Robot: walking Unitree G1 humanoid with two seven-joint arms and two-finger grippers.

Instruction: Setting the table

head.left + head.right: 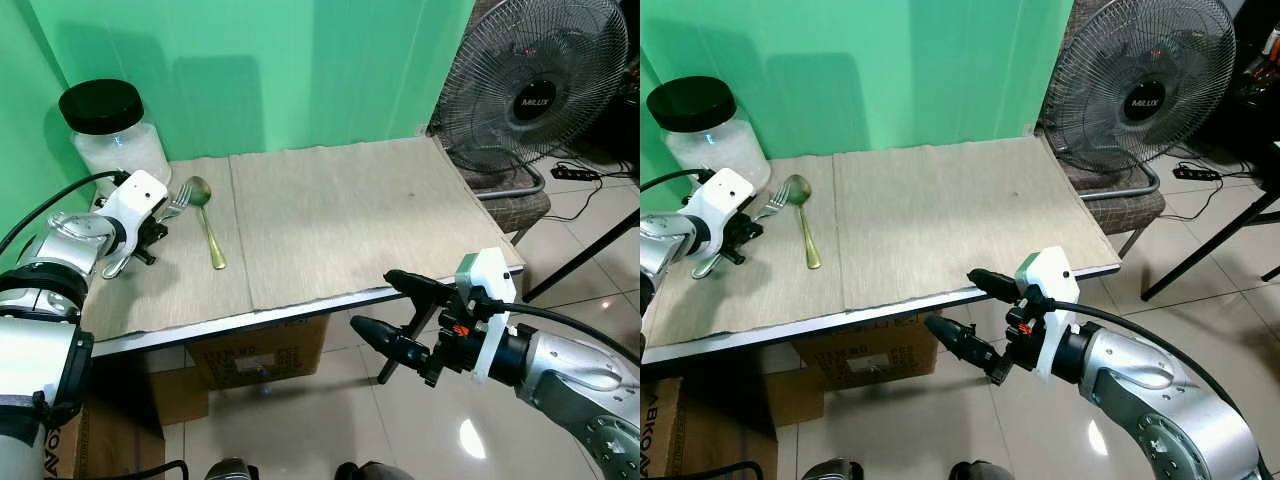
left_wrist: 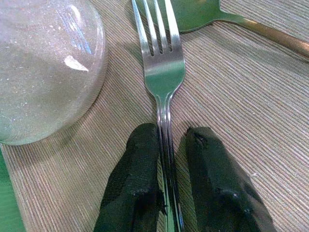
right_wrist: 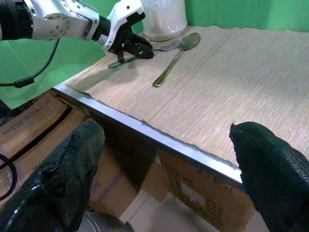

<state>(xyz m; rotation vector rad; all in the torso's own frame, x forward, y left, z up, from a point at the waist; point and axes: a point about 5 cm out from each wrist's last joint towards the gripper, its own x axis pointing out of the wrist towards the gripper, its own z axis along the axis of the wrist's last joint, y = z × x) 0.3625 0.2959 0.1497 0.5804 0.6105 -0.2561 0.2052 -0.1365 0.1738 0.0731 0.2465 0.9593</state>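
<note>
Left gripper point(image 2: 166, 145) pinches fork point(image 2: 163, 72) handle. Lift straight up, miss jar point(image 1: 108, 130), spoon point(image 1: 205, 220). Right gripper point(image 1: 392, 310) wide, holds nothing.

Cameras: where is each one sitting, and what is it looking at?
Left eye view: on the head, looking down at the table; both arms show.
Right eye view: beside it, same scene.
Left wrist view: on the left wrist, looking along the left gripper straddling the fork handle, by the jar.
Right wrist view: on the right wrist, looking past the open right gripper across the table.
Shared: fork, spoon.
</note>
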